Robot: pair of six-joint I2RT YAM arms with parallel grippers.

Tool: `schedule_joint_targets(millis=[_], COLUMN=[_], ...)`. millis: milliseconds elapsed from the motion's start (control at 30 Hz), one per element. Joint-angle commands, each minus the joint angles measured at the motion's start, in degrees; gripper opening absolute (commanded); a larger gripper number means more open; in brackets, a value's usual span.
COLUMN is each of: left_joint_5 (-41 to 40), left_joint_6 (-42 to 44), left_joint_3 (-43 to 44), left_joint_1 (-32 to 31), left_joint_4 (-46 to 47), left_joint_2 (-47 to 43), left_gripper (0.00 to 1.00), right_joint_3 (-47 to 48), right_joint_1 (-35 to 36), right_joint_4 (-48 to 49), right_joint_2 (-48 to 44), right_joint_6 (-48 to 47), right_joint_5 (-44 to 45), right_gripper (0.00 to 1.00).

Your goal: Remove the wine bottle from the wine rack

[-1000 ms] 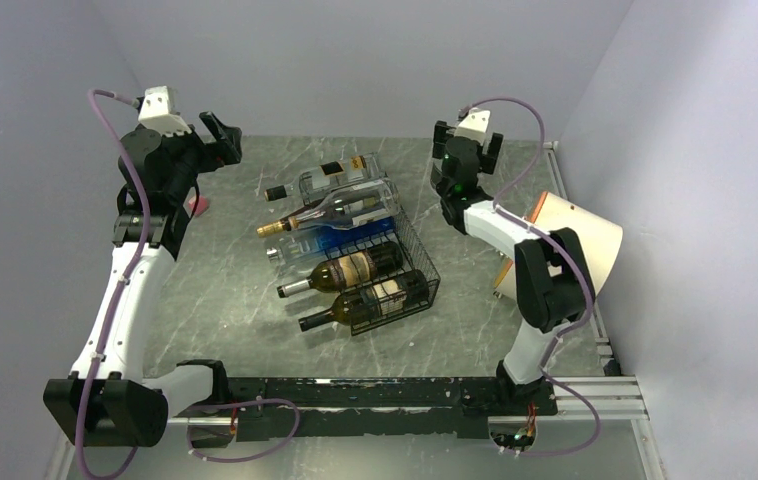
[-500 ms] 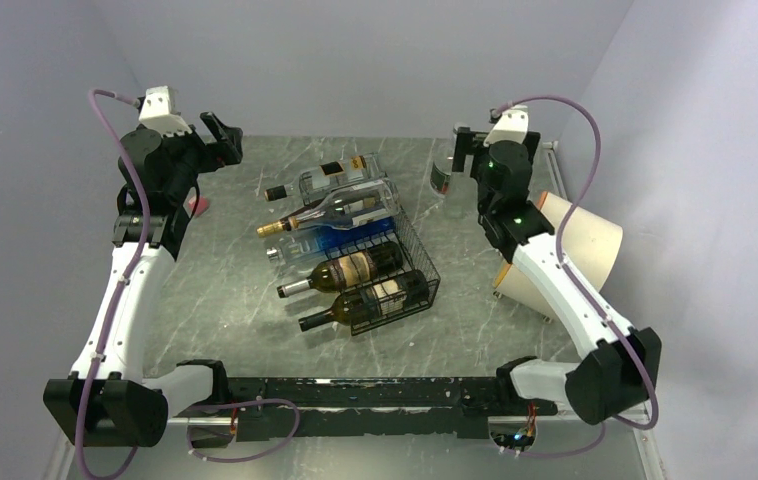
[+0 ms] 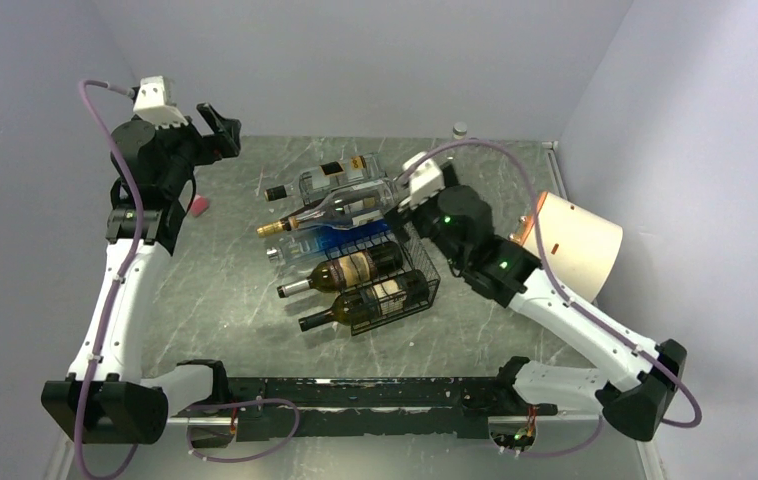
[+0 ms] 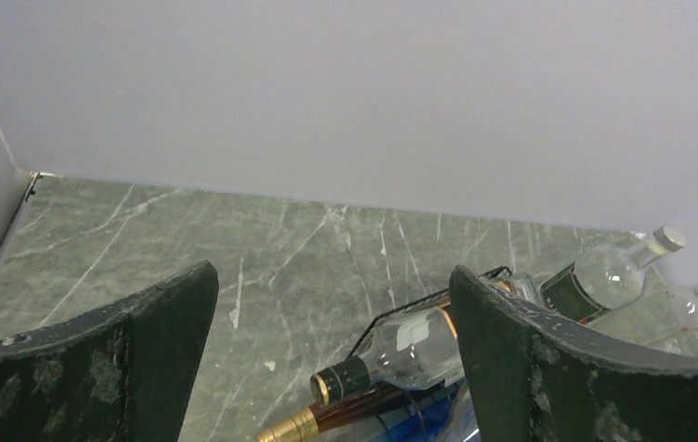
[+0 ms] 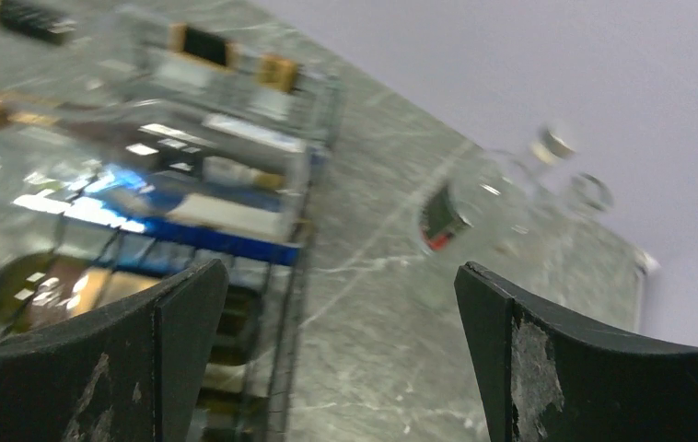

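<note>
A black wire wine rack (image 3: 421, 258) is pictured at the centre of the overhead view on the grey marbled worktop (image 3: 225, 290). It is loaded with five bottles laid side by side, necks towards the left of frame: two clear glass bottles (image 3: 340, 182) at the top, a blue bottle (image 3: 340, 242) in the middle and two dark wine bottles (image 3: 350, 270) in the lower cradles. The right fingers (image 5: 175, 354) are spread wide and empty beside the rack's upper right end. The left fingers (image 4: 157, 345) are likewise released and empty at upper left, well apart from the rack. The glass is judged heavy, rigid, slippery and breakable, so a hold across the broad body rather than the thin neck is judged safest
</note>
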Motion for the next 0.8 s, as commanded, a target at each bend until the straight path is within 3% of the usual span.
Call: schedule_joint_targets(millis=[0, 167, 300, 533, 767], left_joint_5=[-0.33, -0.72, -1.08, -1.25, -0.95], left_joint_6=[1.3, 1.17, 2.08, 2.09, 1.69], left_joint_3=[-4.28, -7.78, -8.12, -8.29, -8.24], left_joint_1=[-0.63, -0.65, -0.65, -0.59, -0.22], left_joint_4=[1.13, 1.65, 1.9, 1.61, 1.48], left_joint_2=[-2.94, -5.29, -6.26, -7.86, -7.66], left_gripper=[0.99, 0.99, 0.99, 0.99, 0.99], right_joint_3=[1.94, 2.05, 5.01, 7.25, 14.36], right_joint_1=[8.32, 20.04, 23.08, 24.57, 22.04], right_joint_4=[-0.09, 7.83, 11.17, 25.84, 27.58], right_joint_2=[3.45, 12.47, 21.52, 34.7, 45.91], right_joint_6=[-7.79, -24.09, -32.96, -48.62, -52.19], right_joint_5=[-2.46, 13.45, 11.51, 14.46, 11.18], right_gripper=[1.0, 1.0, 1.0, 1.0, 1.0])
